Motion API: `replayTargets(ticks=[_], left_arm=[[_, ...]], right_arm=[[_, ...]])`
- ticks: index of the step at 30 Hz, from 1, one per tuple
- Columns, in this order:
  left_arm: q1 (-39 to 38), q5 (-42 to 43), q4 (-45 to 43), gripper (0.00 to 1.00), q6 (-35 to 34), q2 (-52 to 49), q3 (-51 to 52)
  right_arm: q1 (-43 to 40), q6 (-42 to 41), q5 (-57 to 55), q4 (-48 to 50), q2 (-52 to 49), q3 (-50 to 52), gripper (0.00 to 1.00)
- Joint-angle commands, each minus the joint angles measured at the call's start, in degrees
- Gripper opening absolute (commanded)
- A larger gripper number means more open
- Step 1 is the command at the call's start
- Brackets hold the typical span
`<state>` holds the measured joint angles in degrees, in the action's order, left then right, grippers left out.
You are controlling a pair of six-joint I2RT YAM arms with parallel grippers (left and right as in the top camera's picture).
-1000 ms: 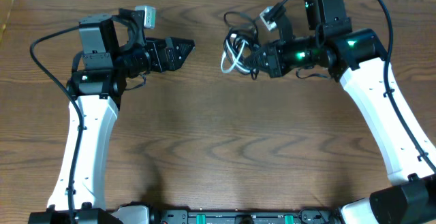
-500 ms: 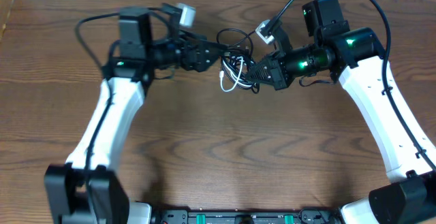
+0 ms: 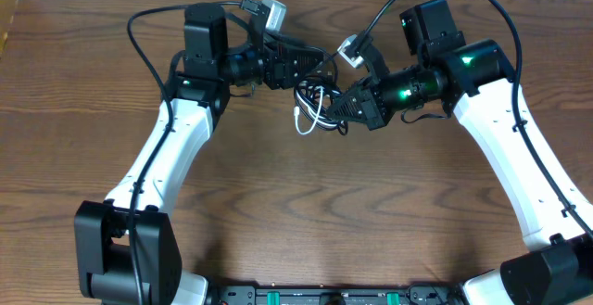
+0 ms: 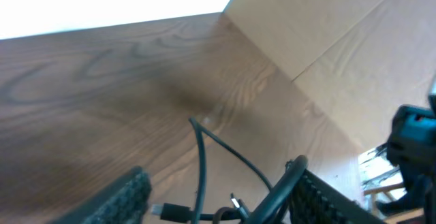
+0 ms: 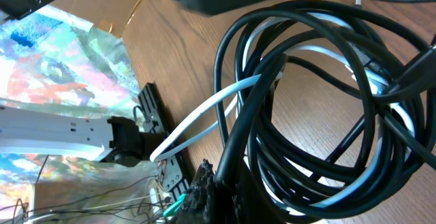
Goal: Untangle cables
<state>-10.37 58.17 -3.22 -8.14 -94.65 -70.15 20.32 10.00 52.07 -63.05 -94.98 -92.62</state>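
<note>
The cables (image 3: 315, 104) form one tangled bundle of black loops and a white cord held above the wooden table (image 3: 278, 212), at the back centre. My right gripper (image 3: 346, 108) is shut on the bundle's right side. In the right wrist view the black loops (image 5: 240, 125) run down into its jaws (image 5: 225, 191), with the white cord (image 5: 204, 112) threaded through them. My left gripper (image 3: 311, 67) reaches in from the left at the bundle's top. Its jaws (image 4: 225, 200) stand apart around a thin black strand (image 4: 201, 163) and a small plug (image 4: 174, 210). A thicker black loop lies against the right finger (image 4: 334, 200).
A cardboard panel (image 4: 340, 47) stands beyond the table's right end, and another strip (image 3: 7, 18) shows at the far left. A colourful sheet (image 5: 61, 54) lies off the table. Both arms' own thick black wires (image 3: 148, 22) arch over the back.
My left arm has swung right from the table's left side up to the bundle, and its jaws have narrowed around some strands. The right gripper has carried the bundle slightly nearer.
</note>
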Motion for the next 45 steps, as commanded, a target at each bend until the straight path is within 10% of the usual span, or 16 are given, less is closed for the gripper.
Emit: replayTargets(ticks=[1, 5, 23, 45], left_arm=[[-0.37, -2.38, -0.33, 0.44, 0.15, 0.24, -1.09], [0.66, -5.6, -0.37, 0.08, -0.9, 0.24, -1.09], [9.44, -11.13, -10.75, 0.08, -20.85, 12.85, -1.14], [9.62, -20.39, -13.2, 0.08, -22.82, 25.7, -1.14]], right_arm=[[0.13, 1.42, 2.03, 0.11, 0.13, -0.2, 0.01], [0.02, -0.59, -1.73, 0.15, 0.13, -0.2, 0.01], [-6.12, -23.37, -41.62, -1.18, -1.03, -0.13, 0.01], [-6.14, -23.47, -41.0, -0.87, -16.81, 0.17, 0.01]])
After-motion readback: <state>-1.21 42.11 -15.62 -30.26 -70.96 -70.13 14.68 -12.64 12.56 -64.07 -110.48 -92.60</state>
